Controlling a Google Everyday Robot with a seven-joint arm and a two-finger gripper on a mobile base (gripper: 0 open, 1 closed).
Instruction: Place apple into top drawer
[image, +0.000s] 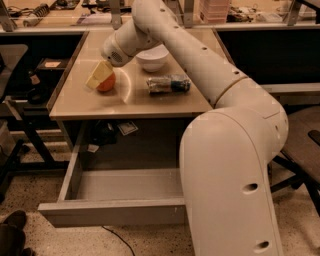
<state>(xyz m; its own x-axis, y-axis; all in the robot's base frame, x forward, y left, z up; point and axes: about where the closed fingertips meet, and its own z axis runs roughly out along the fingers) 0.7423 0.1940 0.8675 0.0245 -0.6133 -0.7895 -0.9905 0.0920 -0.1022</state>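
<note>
**Fig.** Task at an early stage. The apple (108, 84) lay on the table (165, 102), near its left edge, not yet in the drawer. The gripper (99, 75) was at the apple, covering its upper left side; whether it was clasping the fruit or merely set against it could not be told. The drawer (110, 212) stood pulled out below the table front, so opening was done. What remained, by judgement, was to secure the apple, lift it, carry it forward and down, and release it inside. The drawer showed a dark object and small cards or papers at the back of its visible left part; its right part was hidden behind the robot's body. The bowl (152, 59) stood behind the packet (169, 84); its contents could not be seen.
</note>
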